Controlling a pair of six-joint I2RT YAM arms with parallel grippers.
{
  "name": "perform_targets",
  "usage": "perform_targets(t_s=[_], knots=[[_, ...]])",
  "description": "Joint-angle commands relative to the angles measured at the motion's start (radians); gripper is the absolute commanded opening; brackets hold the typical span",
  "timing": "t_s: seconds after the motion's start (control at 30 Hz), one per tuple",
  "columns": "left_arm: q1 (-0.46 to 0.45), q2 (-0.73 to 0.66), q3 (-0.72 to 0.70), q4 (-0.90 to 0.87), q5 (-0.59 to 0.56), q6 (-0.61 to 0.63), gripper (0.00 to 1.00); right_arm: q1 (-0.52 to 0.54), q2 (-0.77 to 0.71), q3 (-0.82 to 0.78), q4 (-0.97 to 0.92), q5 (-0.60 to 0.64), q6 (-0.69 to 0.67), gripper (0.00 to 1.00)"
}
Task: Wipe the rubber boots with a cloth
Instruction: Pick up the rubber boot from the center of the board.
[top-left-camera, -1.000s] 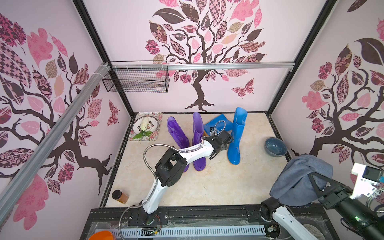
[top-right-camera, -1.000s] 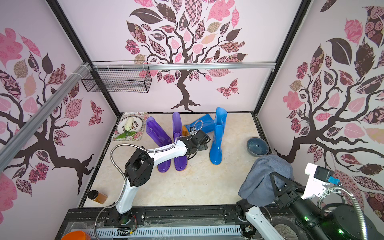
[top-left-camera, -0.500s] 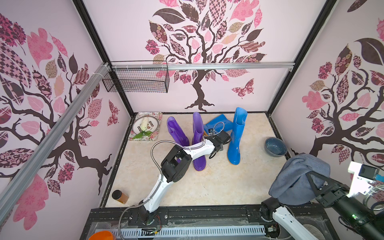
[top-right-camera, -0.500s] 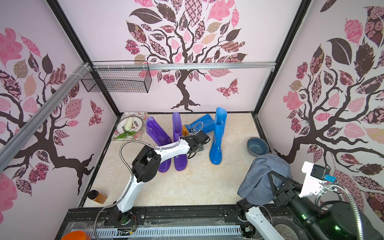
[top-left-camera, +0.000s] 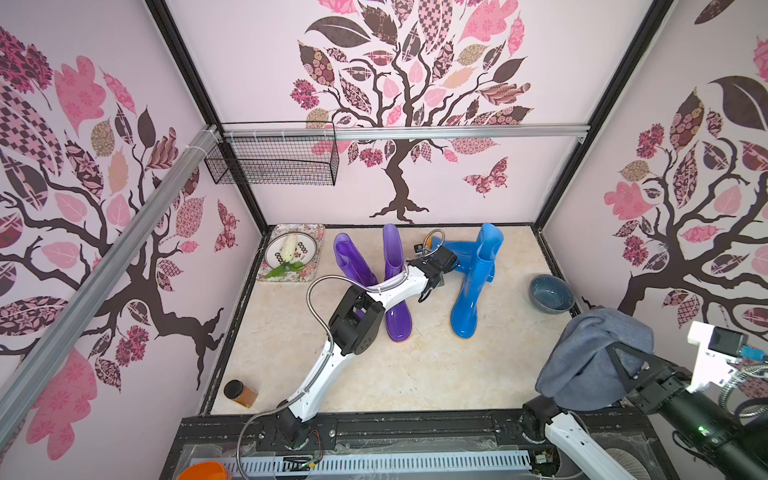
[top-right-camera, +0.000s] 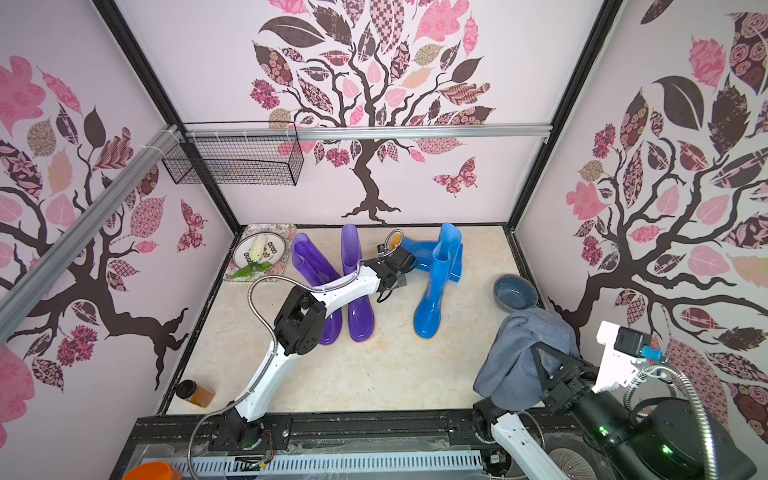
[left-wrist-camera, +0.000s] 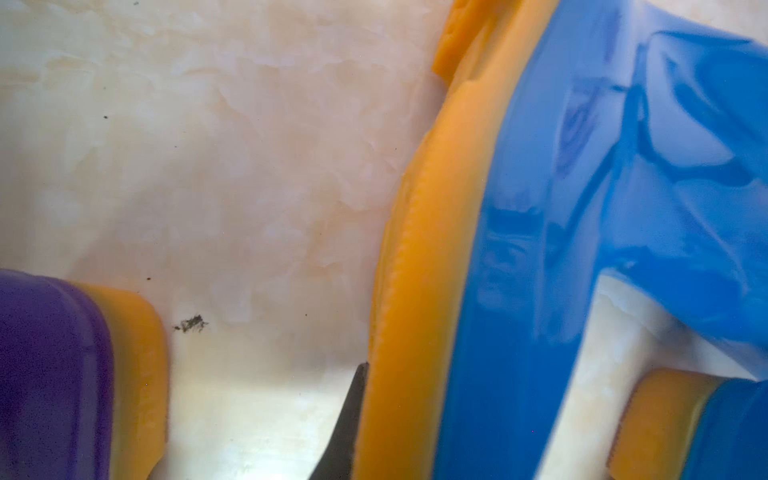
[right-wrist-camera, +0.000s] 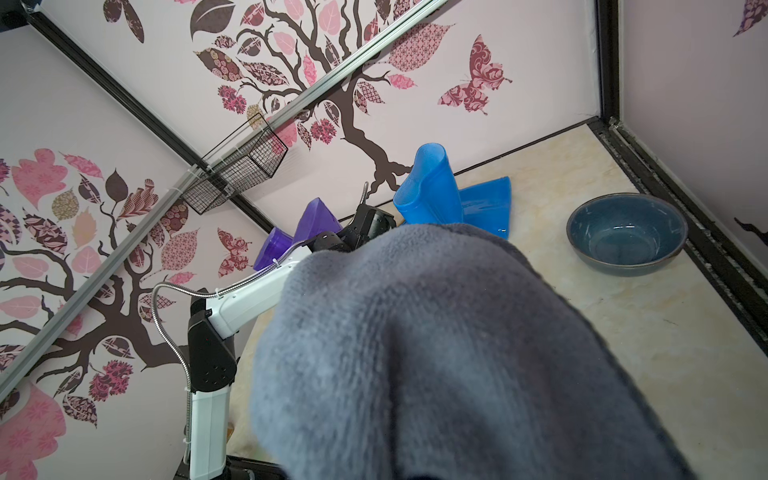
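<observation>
Two purple rubber boots (top-left-camera: 395, 286) and one blue boot (top-left-camera: 471, 291) stand upright mid-floor. A second blue boot (top-left-camera: 467, 253) lies on its side behind them. My left gripper (top-left-camera: 453, 259) reaches over the purple pair to this lying boot. In the left wrist view one dark finger (left-wrist-camera: 345, 428) presses against its orange sole (left-wrist-camera: 424, 249); the other finger is hidden behind the boot. The grey-blue cloth (top-left-camera: 590, 357) hangs raised at the front right, draped over my right gripper (top-left-camera: 602, 349), which is shut on it. The cloth (right-wrist-camera: 436, 353) hides those jaws.
A grey-blue bowl (top-left-camera: 550, 293) sits by the right wall. A floral tray (top-left-camera: 316, 232) holding a plate lies in the back left corner. A small amber jar (top-left-camera: 241, 392) stands at the front left. A wire basket (top-left-camera: 274, 160) hangs on the back wall.
My left gripper's jaws have closed onto the lying blue boot's sole, and that arm's elbow has shifted slightly. The right arm with the cloth has barely moved.
</observation>
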Motion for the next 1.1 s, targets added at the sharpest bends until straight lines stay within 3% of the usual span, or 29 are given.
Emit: perform_targets(t_s=[0.0,0.33,0.6,1.07], knots=[[0.012,0.003,0.116,0.031,-0.046,-0.008,0.0,0.004,-0.028,-0.005,0.04,-0.016,-0.013,0.01],[0.014,0.053,0.298,0.002,-0.097,-0.038,0.0,0.004,-0.044,-0.031,0.043,-0.022,-0.01,0.01],[0.014,0.045,0.391,0.108,-0.13,-0.043,0.0,0.005,-0.061,-0.065,0.051,-0.023,-0.004,0.01],[0.015,-0.057,0.518,0.362,-0.216,0.117,0.0,0.004,-0.082,-0.11,0.06,-0.018,-0.012,0.0]])
